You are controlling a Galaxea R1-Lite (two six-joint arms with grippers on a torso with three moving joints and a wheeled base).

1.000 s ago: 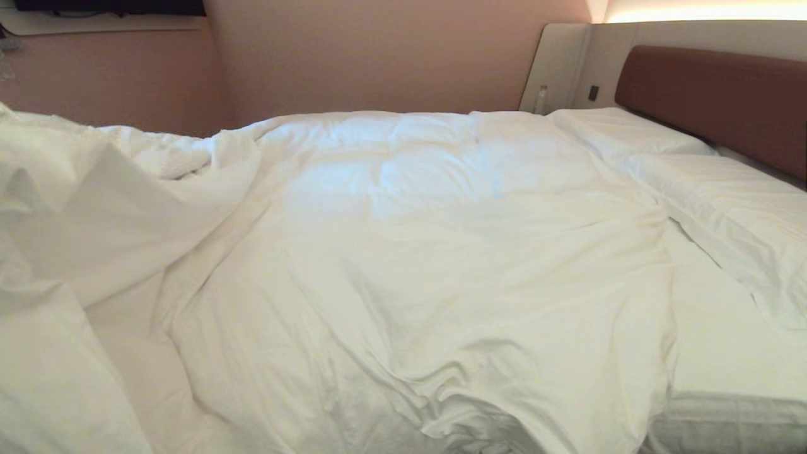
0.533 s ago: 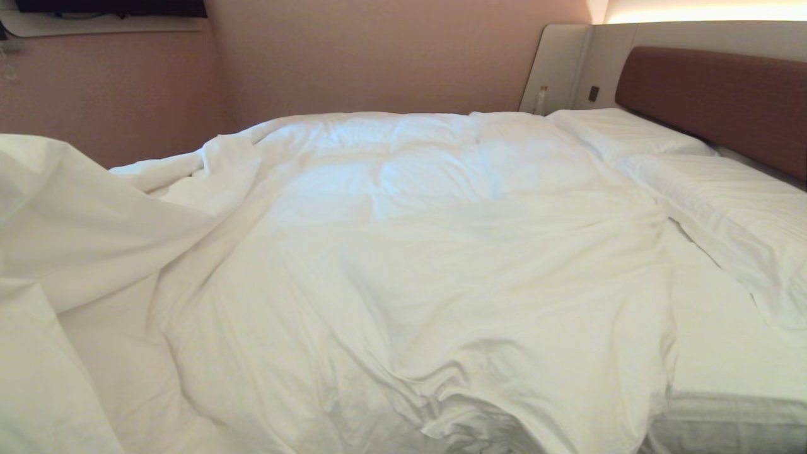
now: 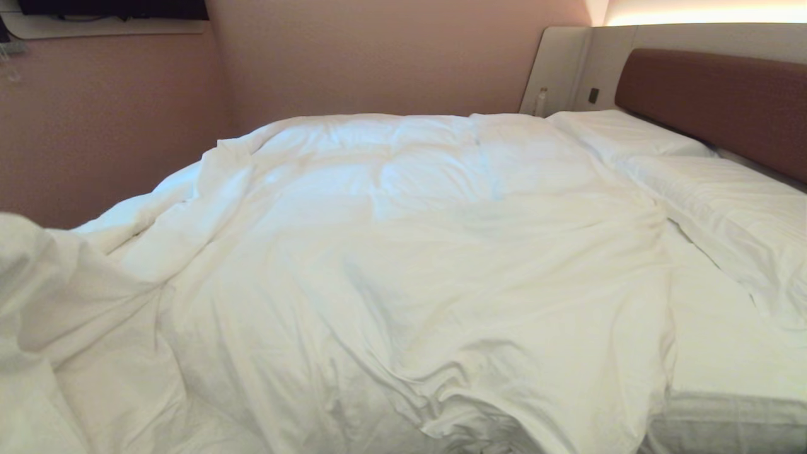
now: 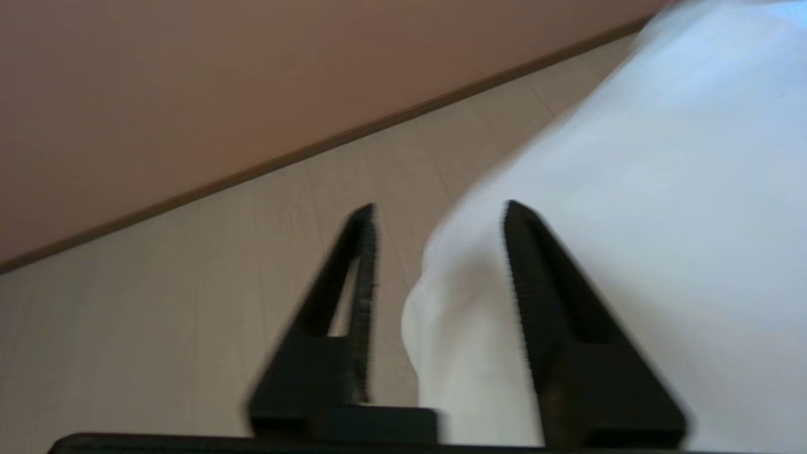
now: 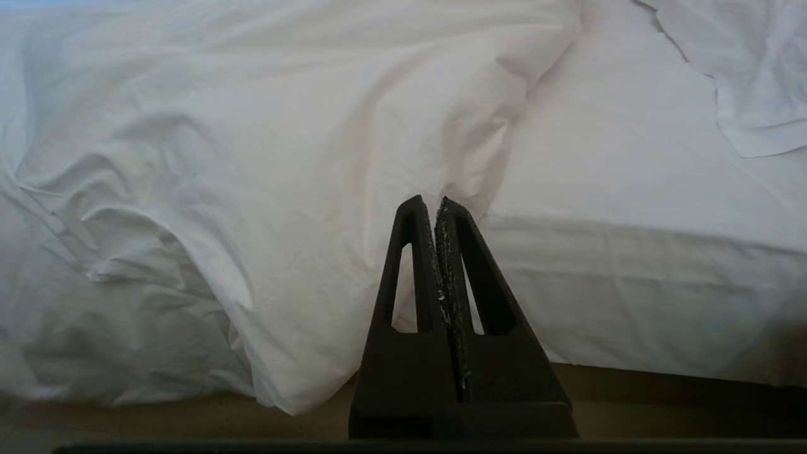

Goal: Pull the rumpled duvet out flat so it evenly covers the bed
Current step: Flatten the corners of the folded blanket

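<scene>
Folds of the thick, puffy white duvet [image 3: 403, 265] fill most of the head view and run off its left and bottom edges, so the bed's near side and base are hidden there. The wide bed [image 3: 725, 353] shows bare flat sheet only at lower right, below two flat white pillows [image 3: 712, 202] and a brown padded headboard [image 3: 725, 101] cut off by the right edge. Neither arm appears in the head view. In the blurred left wrist view, the black left hand [image 4: 439, 211] stands open with a rounded bulge of duvet between its toothed fingers, over pale floor; whether cloth touches them is unclear. The right hand [image 5: 432, 203], fingers pressed together and empty, points at the duvet's hanging edge.
</scene>
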